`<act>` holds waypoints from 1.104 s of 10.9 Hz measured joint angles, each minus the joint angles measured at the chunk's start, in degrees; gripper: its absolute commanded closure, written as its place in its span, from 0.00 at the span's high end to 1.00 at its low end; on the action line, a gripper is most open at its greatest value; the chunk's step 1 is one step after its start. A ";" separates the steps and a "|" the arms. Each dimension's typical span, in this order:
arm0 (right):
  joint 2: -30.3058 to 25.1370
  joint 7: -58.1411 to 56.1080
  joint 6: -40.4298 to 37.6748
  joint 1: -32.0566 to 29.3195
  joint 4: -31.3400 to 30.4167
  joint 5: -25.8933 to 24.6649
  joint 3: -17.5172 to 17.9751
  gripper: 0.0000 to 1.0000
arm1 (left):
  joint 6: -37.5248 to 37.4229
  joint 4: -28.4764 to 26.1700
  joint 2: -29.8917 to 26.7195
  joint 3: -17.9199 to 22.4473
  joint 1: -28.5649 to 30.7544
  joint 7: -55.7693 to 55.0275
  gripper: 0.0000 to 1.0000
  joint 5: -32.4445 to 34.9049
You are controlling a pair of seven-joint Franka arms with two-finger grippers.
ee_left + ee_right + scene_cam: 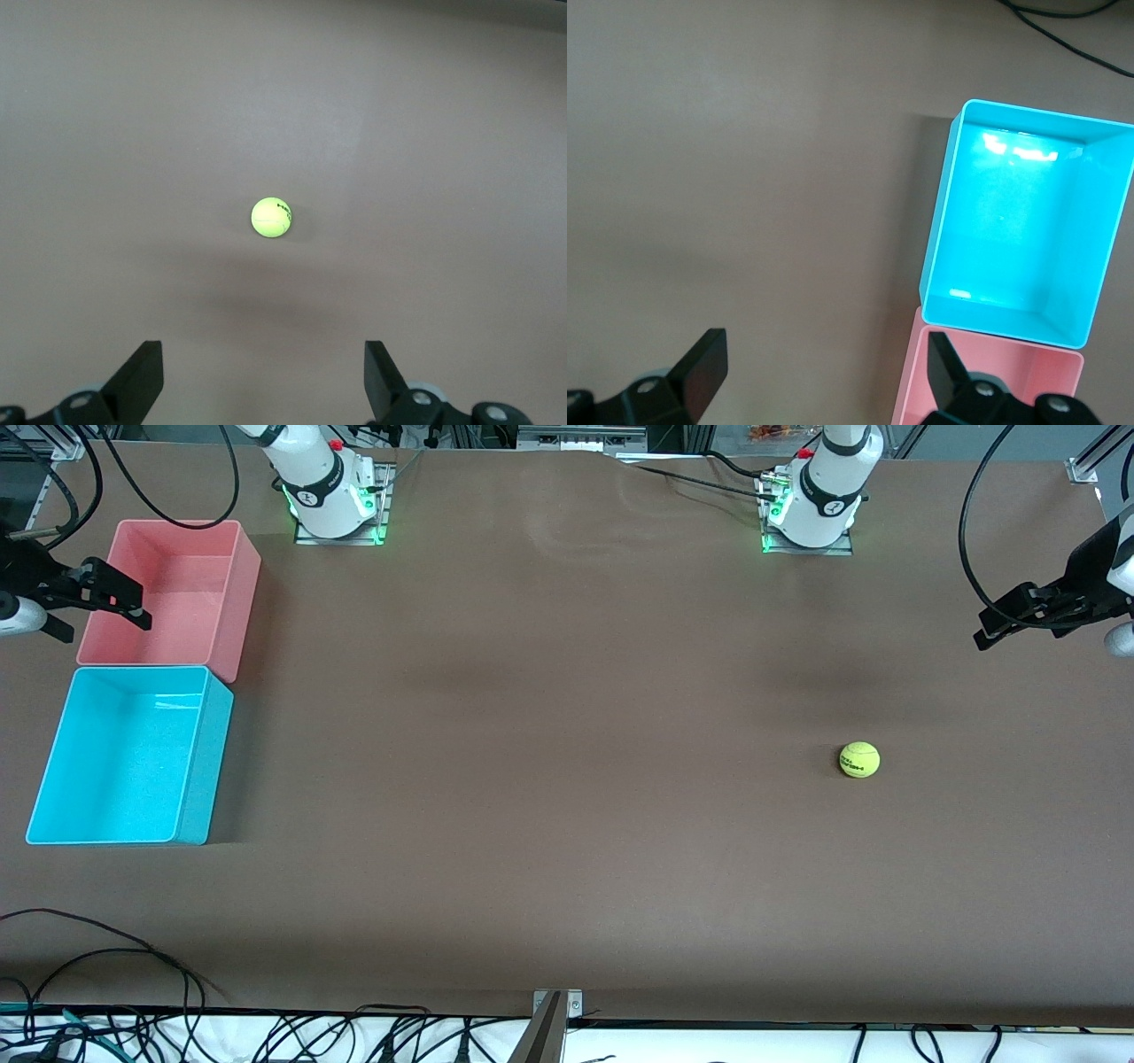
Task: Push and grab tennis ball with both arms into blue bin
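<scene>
The tennis ball (859, 760) lies on the brown table toward the left arm's end, and shows in the left wrist view (271, 217) ahead of the fingers. My left gripper (980, 631) is open and empty, up in the air over the table's edge at the left arm's end; it also shows in its own wrist view (264, 381). The blue bin (209, 717) stands empty at the right arm's end and shows in the right wrist view (939, 221). My right gripper (102, 624) is open and empty over the pink bin's outer edge; it also shows in its own wrist view (824, 372).
An empty pink bin (244, 593) touches the blue bin, farther from the front camera; it also shows in the right wrist view (992, 381). Black cables (106, 957) lie along the table's near edge, with a metal bracket (556, 1014) at its middle. The arm bases (332, 500) stand at the back.
</scene>
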 measured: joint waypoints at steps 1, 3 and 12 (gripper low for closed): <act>0.00 0.00 0.00 0.00 0.00 0.00 0.00 1.00 | 0.00 0.00 0.00 0.00 0.00 0.00 1.00 0.00; 0.00 0.00 0.29 0.00 0.07 0.00 0.00 1.00 | -0.02 0.00 0.00 0.11 0.03 0.00 1.00 0.00; 0.00 0.00 0.47 0.19 0.91 0.00 0.18 1.00 | -0.06 0.00 0.14 0.29 0.02 0.00 1.00 0.00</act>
